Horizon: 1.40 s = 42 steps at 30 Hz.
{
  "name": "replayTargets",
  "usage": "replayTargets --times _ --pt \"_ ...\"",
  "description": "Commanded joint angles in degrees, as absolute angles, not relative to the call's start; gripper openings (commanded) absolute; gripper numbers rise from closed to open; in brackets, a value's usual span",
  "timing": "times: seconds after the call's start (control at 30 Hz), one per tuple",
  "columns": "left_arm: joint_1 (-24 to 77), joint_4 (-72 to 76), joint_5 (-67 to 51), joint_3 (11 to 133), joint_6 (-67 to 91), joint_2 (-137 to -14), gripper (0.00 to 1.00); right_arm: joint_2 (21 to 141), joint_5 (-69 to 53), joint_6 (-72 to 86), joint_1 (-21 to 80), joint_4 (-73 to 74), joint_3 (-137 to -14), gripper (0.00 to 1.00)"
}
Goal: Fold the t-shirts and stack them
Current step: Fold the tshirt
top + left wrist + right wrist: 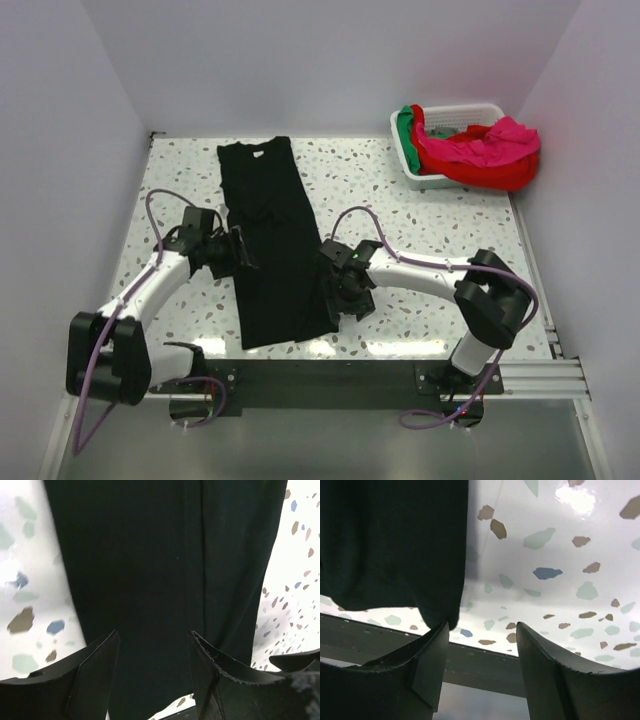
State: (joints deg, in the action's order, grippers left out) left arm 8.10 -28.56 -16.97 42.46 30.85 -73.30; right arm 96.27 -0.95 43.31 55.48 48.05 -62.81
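Two tools, both released and empty: left tool (155, 640) hovered over the plain black cloth t-shirt (270, 240), folded narrow on the speckled white table (420, 220), right tool (482, 630) beside its near corner. Red, pink and green cloth t-shirts (480, 152) sat heaped in the white slatted plastic basket (452, 107).

Plain black t-shirt (268, 240) between the left gripper (243, 250) and the right gripper (337, 290), with a small white neck label (256, 152) at the far end. Both grippers black. Arms (150, 285) white with black joints, cables (148, 212) purple. Under the grippers a white surface (420, 210), speckled with brown, grey-green and blue chips. Far beyond the right gripper a white slatted basket (470, 108): red t-shirt (500, 177), magenta-pink t-shirt (497, 140) over it, green t-shirt (405, 130) on the side nearer to the grippers.
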Motion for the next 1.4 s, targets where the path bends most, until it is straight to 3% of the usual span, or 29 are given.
replayTargets --times 0.0,0.27,0.53,0.87,1.13,1.37 --pt "8.5 -29.8 -13.4 39.8 32.8 -64.8 0.62 93.3 -3.2 44.2 55.5 43.1 -61.8 0.59" --pt "9.4 -33.7 -10.6 34.3 36.6 -58.8 0.62 92.9 -6.7 42.5 55.0 39.9 -59.2 0.58" --pt "10.8 -35.8 -7.7 32.3 40.3 -55.9 0.62 96.2 -8.8 39.1 54.2 38.5 -56.7 0.46" --pt "21.0 -36.2 -2.2 29.4 48.6 -55.7 0.61 93.2 -11.2 34.8 47.2 36.1 -52.4 0.38" --pt "27.2 -44.4 5.7 30.5 56.2 -54.9 0.65 93.7 -14.2 30.9 46.8 36.6 -54.4 0.37" --pt "29.4 -41.1 0.3 23.2 63.2 -49.2 0.61 94.1 -16.4 28.8 46.8 37.4 -56.9 0.37"
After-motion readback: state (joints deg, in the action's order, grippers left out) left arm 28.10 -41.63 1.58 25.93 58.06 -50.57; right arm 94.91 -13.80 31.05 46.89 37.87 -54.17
